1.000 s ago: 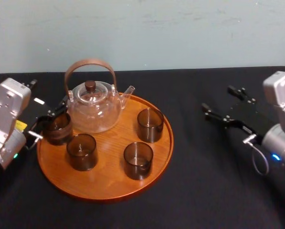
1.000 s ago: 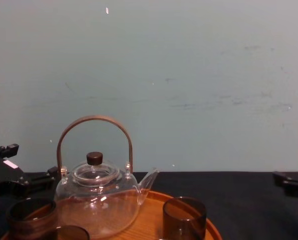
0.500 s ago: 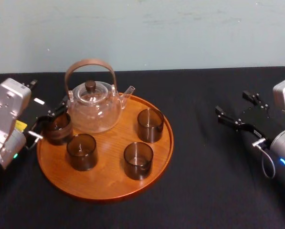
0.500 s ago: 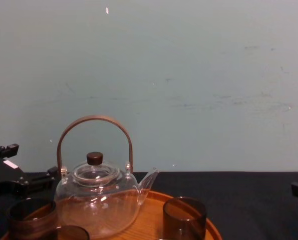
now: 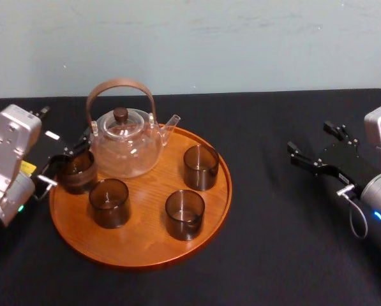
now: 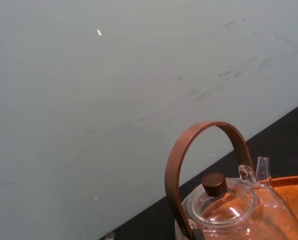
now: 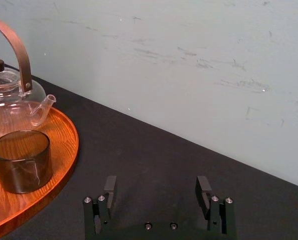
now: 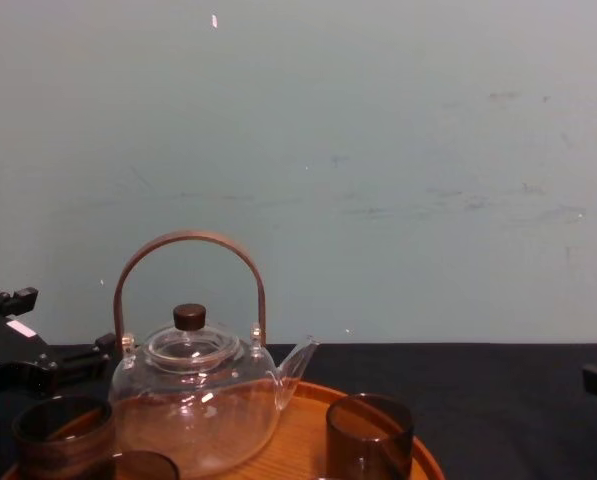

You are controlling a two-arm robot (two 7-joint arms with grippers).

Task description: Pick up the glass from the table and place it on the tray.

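Since the task turns on one smoky brown glass (image 5: 79, 172), start there: it stands at the left edge of the tray (image 5: 145, 248), just inside the low rim. The clear teapot (image 5: 123, 145) is just beside it, to its right and a little farther back. The left gripper (image 5: 69, 159) reaches in from the left and is open and empty, above and behind this glass. It is not clamped on the glass, but I cannot tell whether the base is fully down on the wood.

The spot looks chosen for reach and room. It is the part of the tray closest to the left arm, the teapot takes the far side, and three other glasses (image 5: 109, 203) fill the near and right parts, each apart from its neighbours. By my reading the placing is all but done, with only a retreat to the left remaining. With the teapot so close, a careless exit could knock it.

The right gripper (image 5: 309, 137) hangs well to the right of the tray, over the table (image 5: 267, 255), jaws spread wide and holding nothing, probably kept out of the way. The table is covered in plain black cloth and runs far past the tray on both sides. Behind its far edge rises a pale blue-green wall (image 5: 241, 44), scuffed in places.
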